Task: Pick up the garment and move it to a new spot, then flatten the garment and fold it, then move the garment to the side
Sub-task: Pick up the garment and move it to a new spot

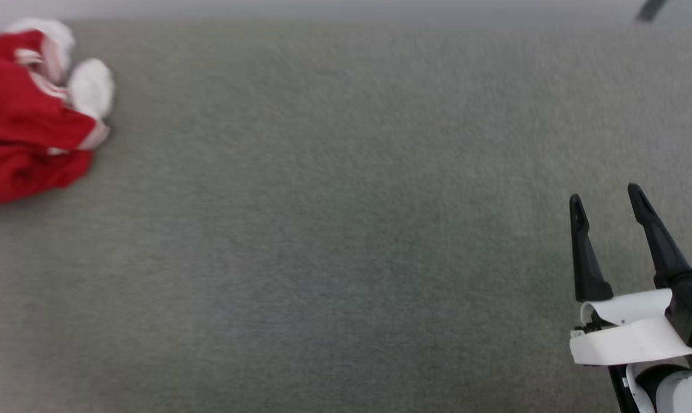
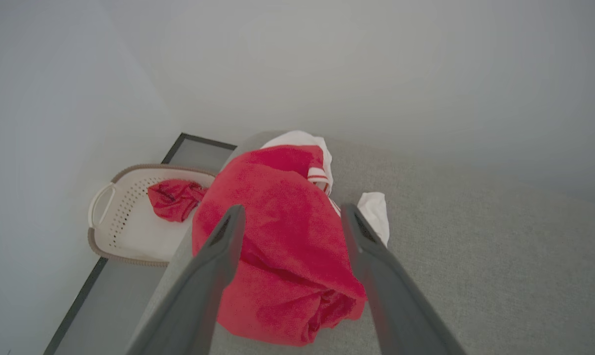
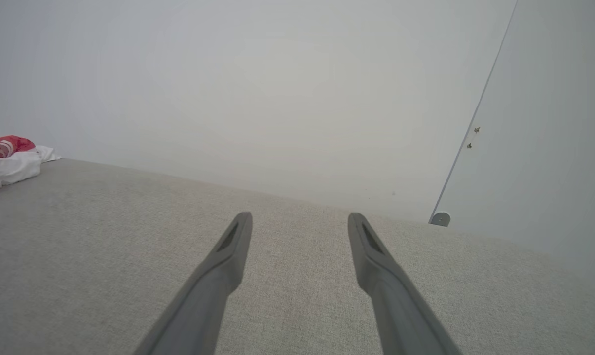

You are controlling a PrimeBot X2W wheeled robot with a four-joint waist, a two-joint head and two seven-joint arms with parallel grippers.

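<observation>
Grey surface (image 1: 323, 229), garment (image 1: 24, 120) bunched at its far-left edge, white ends showing.
Right gripper (image 1: 604, 194) hangs at near-right corner, fingers spread, pointing forward, empty. Left gripper (image 2: 292, 209) aims down at the heap, fingers wide apart above it; not touching.

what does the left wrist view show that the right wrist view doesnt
Left wrist view's own: a white basket with a small red cloth in it, and the left gripper, open, aimed at the crumpled garment up close.
Right wrist view's own: the right gripper, open over a bare stretch of the grey fabric surface, plus a pale panel with a round stopper at its foot.
Shared: the garment, the grey fabric surface it lies on, and the pale wall behind.
</observation>
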